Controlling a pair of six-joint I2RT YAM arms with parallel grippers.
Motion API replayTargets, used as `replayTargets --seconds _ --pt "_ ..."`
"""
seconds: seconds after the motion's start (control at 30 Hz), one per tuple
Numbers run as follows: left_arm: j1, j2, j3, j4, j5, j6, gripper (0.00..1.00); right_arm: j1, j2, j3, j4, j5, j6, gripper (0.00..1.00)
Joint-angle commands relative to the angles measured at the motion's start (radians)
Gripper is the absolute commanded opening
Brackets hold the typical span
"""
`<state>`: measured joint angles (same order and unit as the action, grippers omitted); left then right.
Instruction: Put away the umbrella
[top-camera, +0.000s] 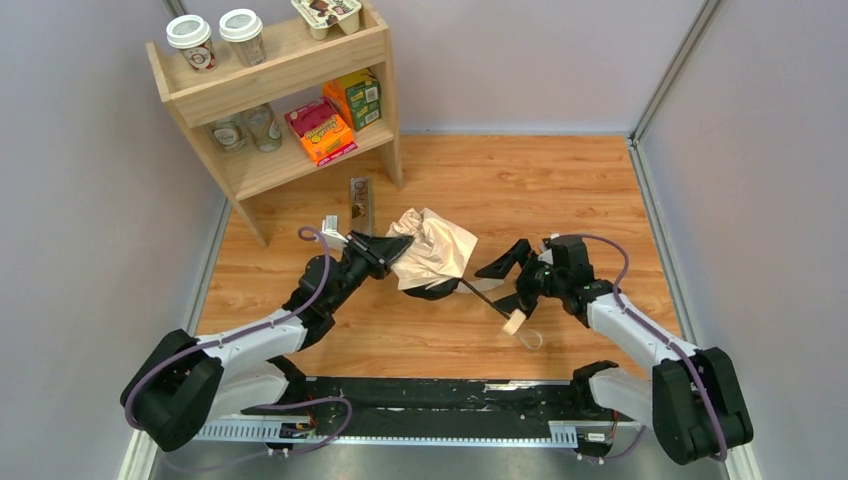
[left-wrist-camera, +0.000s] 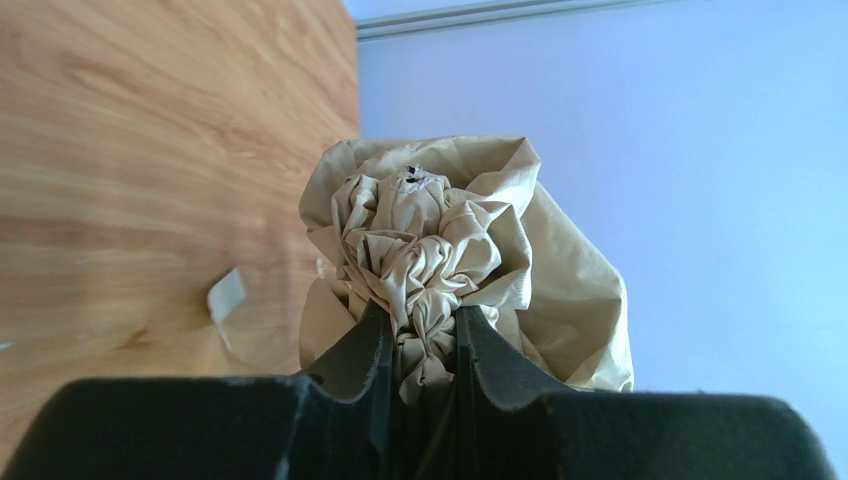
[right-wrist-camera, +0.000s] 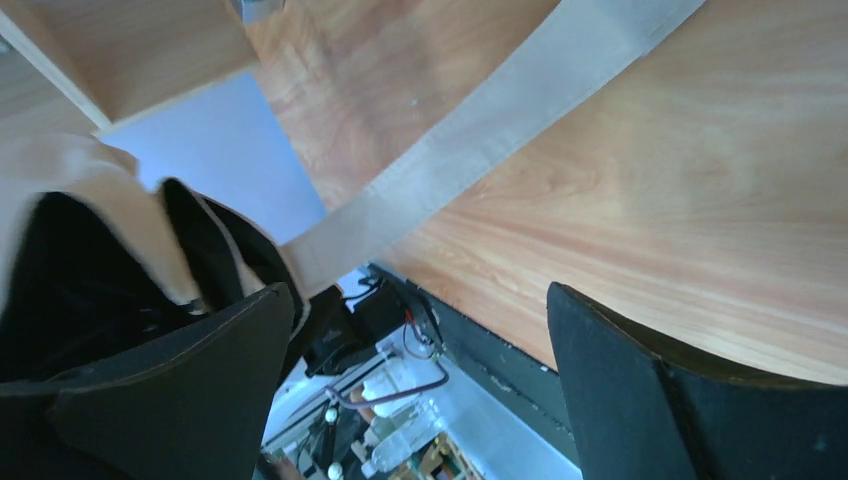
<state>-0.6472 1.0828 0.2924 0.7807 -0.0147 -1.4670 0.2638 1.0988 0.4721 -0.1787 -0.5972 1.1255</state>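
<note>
Nearest the overhead camera, the black base rail (top-camera: 430, 400) spans the counter's (top-camera: 560, 190) near edge. At far left a wooden shelf (top-camera: 285, 72) carries lidded cups (top-camera: 190, 42), jars (top-camera: 245, 128) and colourful boxes (top-camera: 335, 120); a dark flat packet (top-camera: 360, 203) lies by its foot. The umbrella (top-camera: 438, 250) is held up above the counter between my arms, its beige canopy (top-camera: 445, 240) crumpled, its black shaft (top-camera: 485, 295) ending in a pale knob (top-camera: 515, 322) with a strap (top-camera: 531, 338). My left tool (top-camera: 395, 250) is pinched on the bunched fabric. My right tool (top-camera: 505, 283) gapes fully by the shaft, gripping nothing.
</note>
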Motion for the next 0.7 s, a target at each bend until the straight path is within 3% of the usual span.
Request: replayTargets --seconds 0.0,0.3,0.37,0.43,0.6,0.67 --pt "0.004 0.028 0.079 0.233 0.057 -0.05 0.0 0.075 0.016 -0.049 0.269 -0.027 0.224 1.0" --pt "-0.012 0.08 0.116 0.342 0.087 -0.098 0.0 0.158 0.176 -0.013 0.494 0.011 0.442 0.99" --pt "-0.022 0.092 0.12 0.376 0.082 -0.102 0.0 0.175 0.22 -0.001 0.562 0.013 0.49 0.92" --pt "-0.029 0.104 0.117 0.4 0.091 -0.121 0.0 0.175 0.265 0.026 0.61 0.025 0.479 0.76" --pt "-0.042 0.117 0.103 0.408 0.189 -0.177 0.0 0.101 0.445 0.15 0.679 -0.016 0.288 0.0" --pt "-0.049 0.129 0.093 0.41 0.254 -0.193 0.0 0.094 0.544 0.239 0.714 -0.096 0.197 0.0"
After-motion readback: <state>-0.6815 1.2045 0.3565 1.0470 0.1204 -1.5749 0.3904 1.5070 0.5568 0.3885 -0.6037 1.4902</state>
